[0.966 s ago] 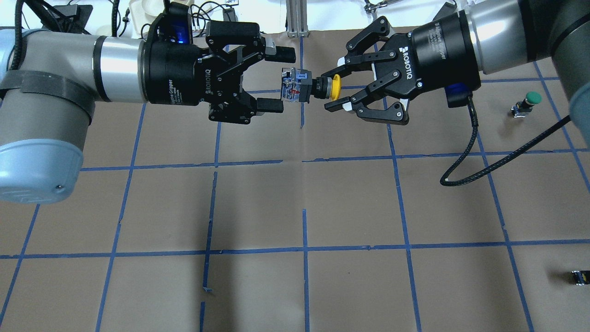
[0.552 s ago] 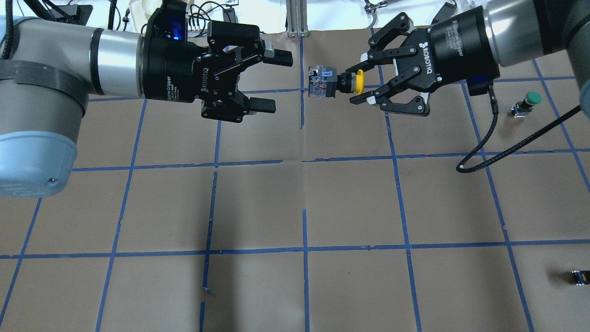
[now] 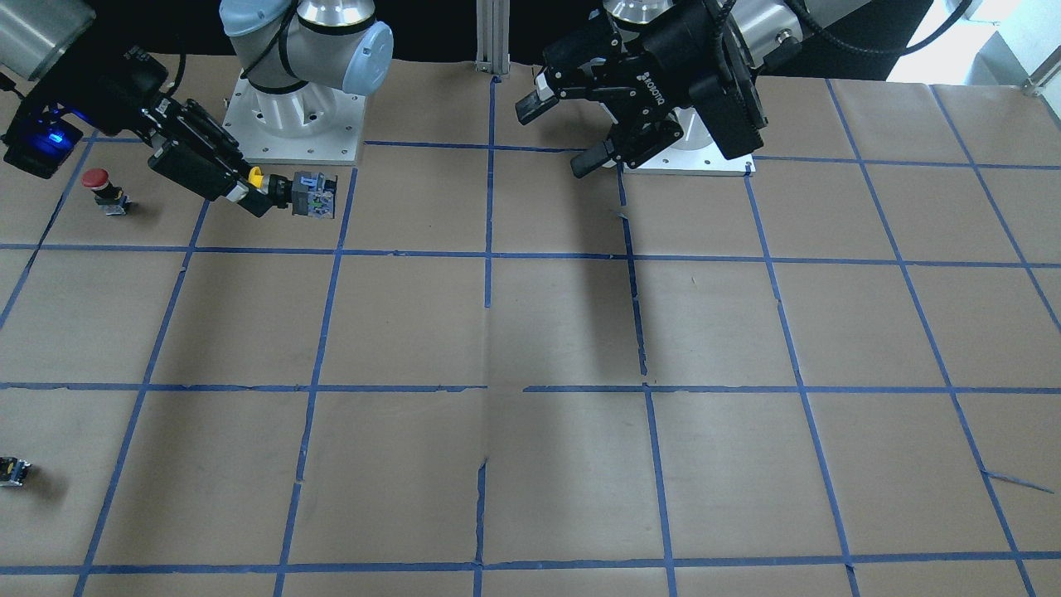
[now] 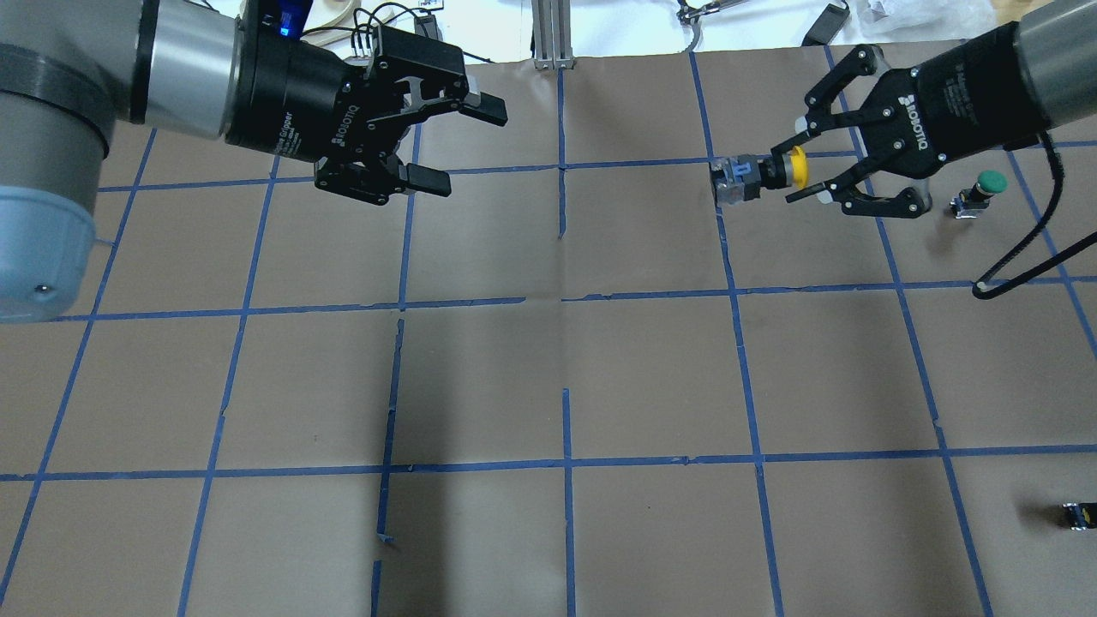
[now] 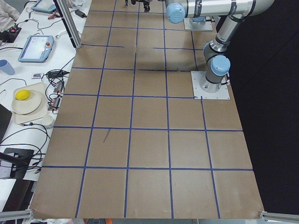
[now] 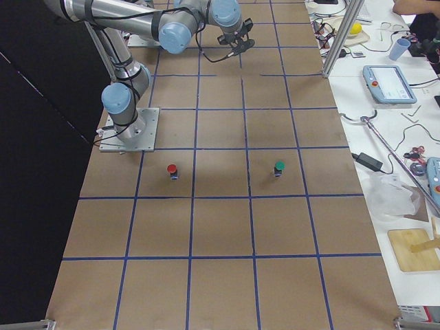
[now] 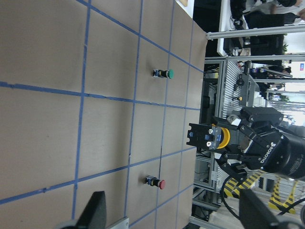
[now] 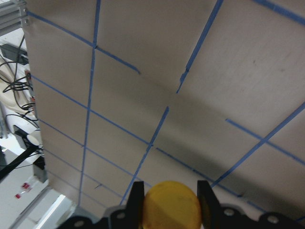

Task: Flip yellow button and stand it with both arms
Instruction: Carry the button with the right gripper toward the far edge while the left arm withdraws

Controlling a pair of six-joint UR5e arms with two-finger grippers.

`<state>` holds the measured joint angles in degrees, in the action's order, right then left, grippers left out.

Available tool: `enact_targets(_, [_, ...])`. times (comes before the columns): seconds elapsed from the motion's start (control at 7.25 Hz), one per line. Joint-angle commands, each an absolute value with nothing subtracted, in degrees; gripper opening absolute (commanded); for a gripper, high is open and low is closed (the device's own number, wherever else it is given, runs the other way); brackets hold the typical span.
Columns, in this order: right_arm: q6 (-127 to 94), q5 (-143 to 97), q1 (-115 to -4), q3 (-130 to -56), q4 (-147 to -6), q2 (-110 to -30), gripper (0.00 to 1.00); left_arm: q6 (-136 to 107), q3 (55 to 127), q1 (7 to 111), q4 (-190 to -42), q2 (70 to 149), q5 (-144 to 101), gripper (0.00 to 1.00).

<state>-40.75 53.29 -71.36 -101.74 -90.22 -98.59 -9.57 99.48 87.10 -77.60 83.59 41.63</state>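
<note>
The yellow button [image 4: 754, 177] lies horizontal in the air, its yellow cap toward my right gripper [image 4: 784, 174], which is shut on the neck by the cap. The grey-black switch body sticks out toward the table's middle. It also shows in the front view [image 3: 302, 192], held by the right gripper [image 3: 247, 189]. The left wrist view shows the button [image 7: 209, 138] from afar. The right wrist view shows only its cap [image 8: 171, 206] between the fingers [image 8: 137, 194]. My left gripper [image 4: 458, 146] is open and empty, far to the left of the button, and also shows in the front view [image 3: 558, 133].
A green-capped button [image 4: 986, 188] stands just right of the right gripper. A red-capped button [image 3: 104, 187] stands close to the right gripper's wrist. The red-capped button's small dark base shows at the near right. Blue tape lines grid the brown table cover.
The right gripper has carried the yellow button to the right, away from the left gripper. The left gripper has drawn back to the left and stayed open.
</note>
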Motion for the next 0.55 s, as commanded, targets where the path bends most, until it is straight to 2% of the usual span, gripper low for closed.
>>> enact_targets(0.0, [-30.53,69.96,-71.02,-103.0,-88.6,-98.61,0.09,-8.79,94.16,87.1,-79.17,86.12,53.04,0.96])
enact_targets(0.41, [-29.7,89.77,-69.71,-106.87,-92.87,-98.44,0.09,-4.33,89.13,90.08,-83.91,89.46,80.04,0.96])
